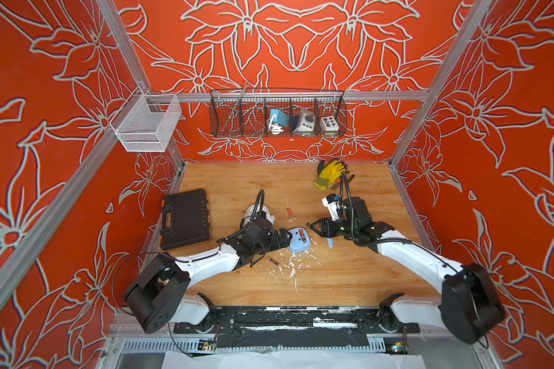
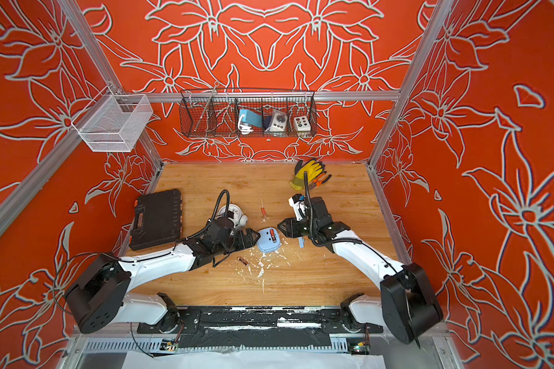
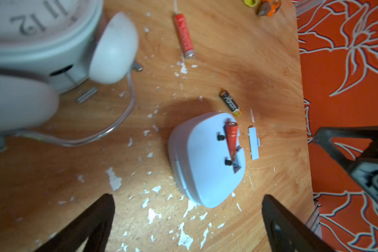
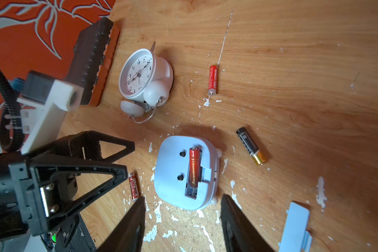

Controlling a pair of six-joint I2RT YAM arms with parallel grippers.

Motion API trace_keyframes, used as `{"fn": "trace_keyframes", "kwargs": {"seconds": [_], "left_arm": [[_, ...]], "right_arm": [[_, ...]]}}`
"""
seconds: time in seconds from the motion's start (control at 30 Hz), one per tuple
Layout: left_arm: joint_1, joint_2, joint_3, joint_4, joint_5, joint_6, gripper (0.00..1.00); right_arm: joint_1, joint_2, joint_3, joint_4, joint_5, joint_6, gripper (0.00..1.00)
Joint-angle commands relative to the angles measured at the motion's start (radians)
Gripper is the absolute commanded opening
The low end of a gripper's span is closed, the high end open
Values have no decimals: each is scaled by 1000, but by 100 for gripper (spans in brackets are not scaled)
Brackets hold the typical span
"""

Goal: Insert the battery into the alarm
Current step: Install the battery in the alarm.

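Battery (image 3: 232, 139) in alarm (image 3: 205, 172), tilt plain — left wrist

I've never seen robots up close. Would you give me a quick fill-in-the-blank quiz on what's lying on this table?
The battery in the blue alarm's open compartment is ___.
The glove near the back wall is ___.
The tool case is mainly ___.
The left end effector and right end effector both stand ___, holding nothing.
Missing words: red; yellow; black; open.
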Motion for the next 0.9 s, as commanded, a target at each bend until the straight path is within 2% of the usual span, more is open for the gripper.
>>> {"fn": "trace_keyframes", "kwargs": {"seconds": [0.0,0.07,0.2,0.4,0.57,0.7,0.87], "left_arm": [[19,54,-7,144,92,-103,97],[21,94,-4,176,121,-120,87],[21,156,9,198,146,-128,73],[21,240,27,217,210,-146,57],[21,258,29,189,212,-131,42],[22,264,32,170,209,-122,37],[22,269,33,163,203,-117,35]], "right_arm": [[27,57,68,-29,36,-27,54],[38,79,84,-35,38,-28,53],[46,95,94,-36,45,-28,52],[50,106,101,-55,61,-38,49],[51,137,136,-89,81,-60,41],[58,185,179,-104,84,-67,36],[74,260,235,-119,76,-69,29]]}}
